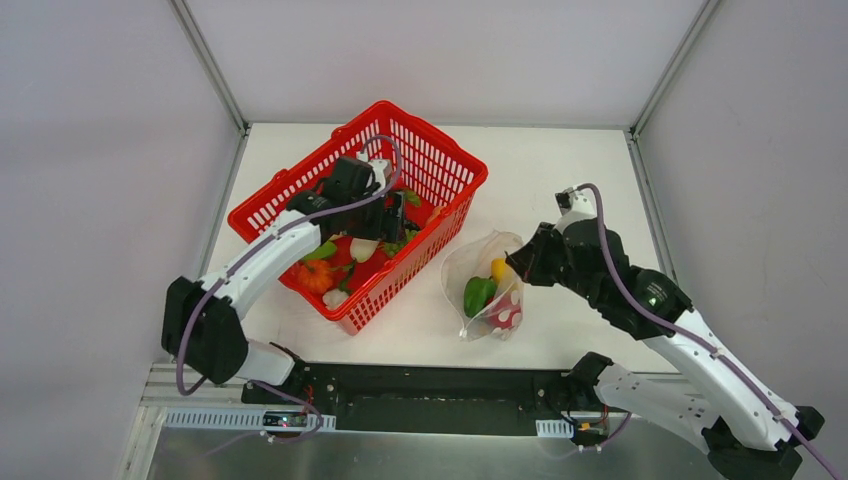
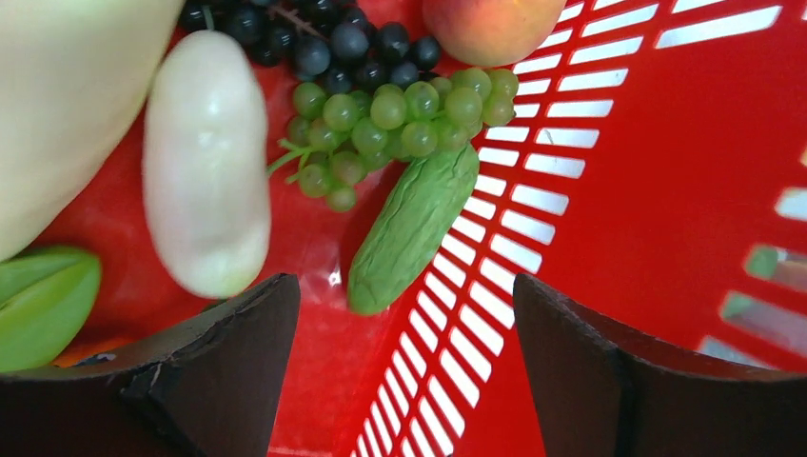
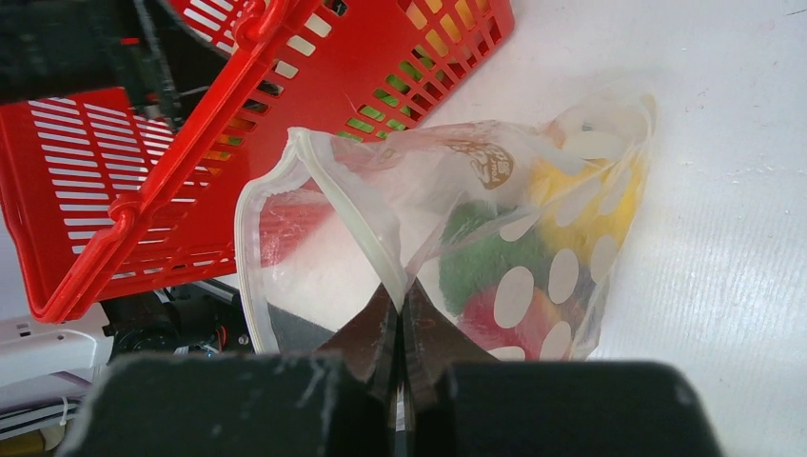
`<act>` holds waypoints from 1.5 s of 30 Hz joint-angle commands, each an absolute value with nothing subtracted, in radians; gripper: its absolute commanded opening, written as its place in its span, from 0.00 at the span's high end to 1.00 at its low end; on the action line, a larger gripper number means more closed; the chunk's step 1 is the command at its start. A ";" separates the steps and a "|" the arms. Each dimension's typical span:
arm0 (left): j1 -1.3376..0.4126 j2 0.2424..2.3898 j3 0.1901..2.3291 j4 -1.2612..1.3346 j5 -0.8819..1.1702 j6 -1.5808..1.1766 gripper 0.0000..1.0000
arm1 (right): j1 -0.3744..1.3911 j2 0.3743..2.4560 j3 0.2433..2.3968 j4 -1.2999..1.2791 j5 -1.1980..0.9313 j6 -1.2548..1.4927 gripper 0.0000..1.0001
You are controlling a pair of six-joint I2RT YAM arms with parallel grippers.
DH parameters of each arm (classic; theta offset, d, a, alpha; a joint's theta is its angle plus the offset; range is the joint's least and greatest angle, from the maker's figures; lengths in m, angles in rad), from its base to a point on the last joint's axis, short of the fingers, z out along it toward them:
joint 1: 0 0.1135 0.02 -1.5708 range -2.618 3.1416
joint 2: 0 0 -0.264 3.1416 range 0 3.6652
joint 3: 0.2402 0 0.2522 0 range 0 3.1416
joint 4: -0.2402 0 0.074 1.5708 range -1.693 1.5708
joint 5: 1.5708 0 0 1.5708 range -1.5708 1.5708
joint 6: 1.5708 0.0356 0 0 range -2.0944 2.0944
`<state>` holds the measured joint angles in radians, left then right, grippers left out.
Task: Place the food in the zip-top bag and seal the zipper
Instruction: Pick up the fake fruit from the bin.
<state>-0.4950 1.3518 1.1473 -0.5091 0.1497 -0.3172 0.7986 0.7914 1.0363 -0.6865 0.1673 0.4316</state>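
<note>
Drop wide-apart left claw (image 2: pixel 403 319) around the green cucumber (image 2: pixel 414 224), squeeze softly; hold bag (image 3: pixel 571 219) open with right claw (image 3: pixel 400 309) clamped on it.

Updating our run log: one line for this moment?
left end effector: open above cucumber in red basket | right end effector: shut on zip-top bag

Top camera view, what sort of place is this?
Probably a lab robot cell, not a kitchen: grey panels enclose a white table, left arm and right arm are bolted at its near edge, and the red basket holds toy food.
</note>
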 commanded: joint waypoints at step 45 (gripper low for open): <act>-0.580 1.777 1.113 -0.307 0.066 -0.138 0.24 | 0.800 0.759 0.968 -0.506 0.079 0.295 0.97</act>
